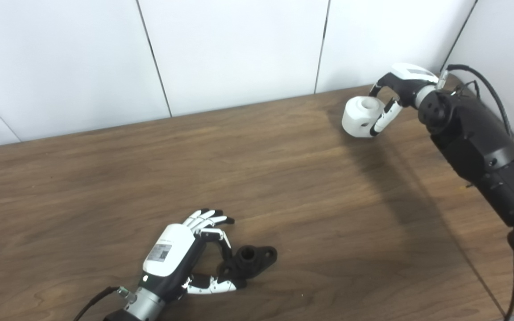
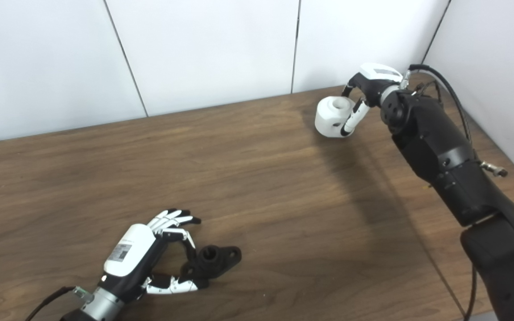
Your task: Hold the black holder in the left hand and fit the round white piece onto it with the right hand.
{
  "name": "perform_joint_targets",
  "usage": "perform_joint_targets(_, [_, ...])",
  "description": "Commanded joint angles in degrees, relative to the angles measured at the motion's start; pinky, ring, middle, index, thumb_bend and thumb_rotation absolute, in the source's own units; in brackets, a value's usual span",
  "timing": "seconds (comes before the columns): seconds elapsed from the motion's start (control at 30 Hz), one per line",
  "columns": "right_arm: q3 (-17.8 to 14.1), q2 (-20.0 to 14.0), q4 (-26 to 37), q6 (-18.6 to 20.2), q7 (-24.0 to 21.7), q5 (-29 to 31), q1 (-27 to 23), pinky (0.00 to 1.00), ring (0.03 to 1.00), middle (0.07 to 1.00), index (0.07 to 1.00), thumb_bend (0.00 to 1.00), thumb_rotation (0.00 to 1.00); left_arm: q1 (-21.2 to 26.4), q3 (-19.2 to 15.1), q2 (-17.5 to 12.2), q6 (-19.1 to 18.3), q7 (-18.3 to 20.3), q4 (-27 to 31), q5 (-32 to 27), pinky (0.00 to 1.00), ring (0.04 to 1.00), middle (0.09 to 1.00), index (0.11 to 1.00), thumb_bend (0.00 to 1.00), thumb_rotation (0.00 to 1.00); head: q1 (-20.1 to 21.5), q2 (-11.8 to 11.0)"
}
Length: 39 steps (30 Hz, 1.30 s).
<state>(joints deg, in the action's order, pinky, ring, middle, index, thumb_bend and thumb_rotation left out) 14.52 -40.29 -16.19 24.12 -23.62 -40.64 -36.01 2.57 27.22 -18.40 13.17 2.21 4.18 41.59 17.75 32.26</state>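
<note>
The black holder [image 1: 251, 259] lies on the wooden table [image 1: 283, 178] near the front left, its bore facing up. My left hand [image 1: 174, 254] is at its left end: forefinger and thumb are closed on that end, the other fingers stretched out flat. My right hand [image 1: 397, 96] is far off at the back right, shut on the round white piece [image 1: 360, 118], a short cylinder with a hole on top. I cannot tell whether the piece touches the table. Both also show in the right eye view: holder [image 2: 216, 260], white piece [image 2: 331, 117].
White wall panels [image 1: 239, 53] stand close behind the table's back edge and along its right side. My right forearm [image 1: 475, 142] with its black cable reaches over the table's right end. The table's front edge shows only at the bottom right corner.
</note>
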Motion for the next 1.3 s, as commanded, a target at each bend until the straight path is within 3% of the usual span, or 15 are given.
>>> perform_joint_targets(0.0, [-1.02,-1.01,0.92,-1.40,1.85,0.00,-3.20,0.90,0.959,0.865,0.616,0.81,0.12,-2.07,1.81,-0.42,-2.83,4.09,-3.88,2.91,0.92,0.895,0.819,0.490,0.51,0.06,-0.02,0.17])
perform_joint_targets(0.03, [-0.92,-1.09,0.92,-1.60,1.94,0.01,-3.23,0.90,0.959,0.862,0.608,0.80,0.11,-2.06,1.83,-0.41,-2.84,4.09,-3.88,2.95,0.91,0.894,0.818,0.490,0.51,0.06,-0.02,0.17])
perform_joint_targets(0.07, [-0.89,-1.14,0.94,-1.75,2.04,0.06,-3.23,0.89,0.958,0.857,0.540,0.64,0.13,-2.06,1.82,-0.40,-2.82,4.09,-3.86,2.93,0.91,0.893,0.819,0.490,0.51,0.06,-0.07,0.11])
perform_joint_targets(0.1, [-0.92,-1.17,0.95,-1.88,2.18,0.15,-3.22,0.88,0.959,0.854,0.516,0.58,0.13,-2.05,1.82,-0.37,-2.73,4.04,-3.92,2.89,0.91,0.893,0.819,0.490,0.51,0.06,-0.11,0.15])
perform_joint_targets(0.17, [-1.00,-1.23,1.09,-2.68,2.93,0.23,-3.09,0.88,0.951,0.842,0.495,0.54,0.13,-2.05,1.76,-0.27,-2.68,3.95,-3.94,2.86,0.91,0.892,0.818,0.489,0.51,0.06,-0.14,0.02])
perform_joint_targets(0.43, [-1.29,-1.65,0.46,-5.54,4.47,0.44,-2.86,0.89,0.915,0.800,0.486,0.52,0.13,-1.88,1.82,0.11,-3.14,4.30,-4.22,3.07,0.91,0.894,0.820,0.490,0.51,0.06,-0.32,-0.34])
perform_joint_targets(0.7, [-1.61,-2.24,1.90,-4.92,3.99,0.54,-2.25,0.86,0.918,0.802,0.486,0.52,0.13,-1.72,2.18,0.38,-3.53,4.52,-4.22,3.42,0.92,0.895,0.823,0.490,0.51,0.06,-1.87,-0.02])
perform_joint_targets(0.8, [-1.69,-2.70,4.30,-3.84,2.26,0.66,-1.91,0.85,0.920,0.804,0.486,0.52,0.13,-1.62,2.33,0.49,-3.66,4.69,-4.05,3.44,0.91,0.897,0.824,0.489,0.51,0.06,-3.34,0.88])
perform_joint_targets(1.07, [-0.36,-3.92,18.27,-0.85,-7.19,-0.47,-1.55,0.85,0.901,0.792,0.485,0.52,0.14,-1.39,2.93,1.18,-5.19,5.47,-2.98,4.09,0.93,0.899,0.826,0.491,0.51,0.06,-6.81,3.68])
perform_joint_targets(1.27, [0.40,-4.23,28.41,1.02,-15.26,-1.26,-1.55,0.97,0.940,0.798,0.485,0.52,0.14,-1.12,3.27,1.81,-5.82,5.43,-2.23,4.95,0.90,0.892,0.821,0.490,0.51,0.06,-8.67,6.31])
